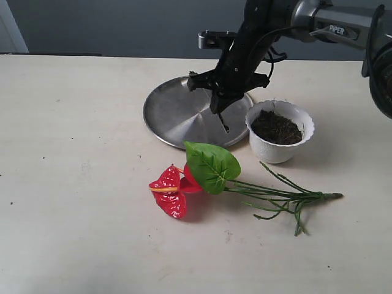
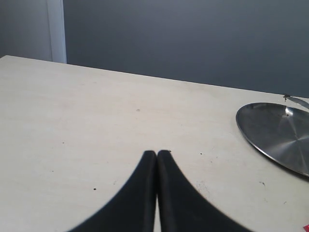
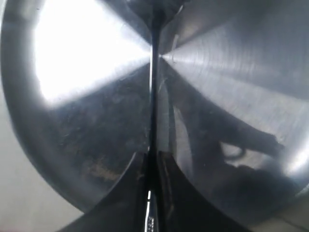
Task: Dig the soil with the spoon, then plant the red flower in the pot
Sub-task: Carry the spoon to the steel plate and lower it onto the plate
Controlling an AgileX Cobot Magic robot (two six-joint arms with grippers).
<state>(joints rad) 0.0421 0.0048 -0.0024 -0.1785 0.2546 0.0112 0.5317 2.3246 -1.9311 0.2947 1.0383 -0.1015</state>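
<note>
My right gripper [image 1: 218,109] hangs over a round steel plate [image 1: 171,113], shut on the spoon [image 1: 224,124], whose lower end points down at the plate. In the right wrist view the thin handle of the spoon [image 3: 153,87] runs out from between the closed jaws of the gripper [image 3: 152,154] across the plate [image 3: 87,58]. The white pot [image 1: 269,150] stands just right of the plate with dark soil [image 1: 277,127] inside. The red flower [image 1: 171,190] lies flat in front, leaf [image 1: 211,165] up, stems [image 1: 282,196] trailing right. My left gripper [image 2: 157,152] is shut and empty above bare table.
The steel plate [image 2: 277,137] also shows at the edge of the left wrist view. A grey wall [image 1: 122,24] stands behind the table's far edge. Light tabletop [image 1: 73,184] stretches left of the flower and plate.
</note>
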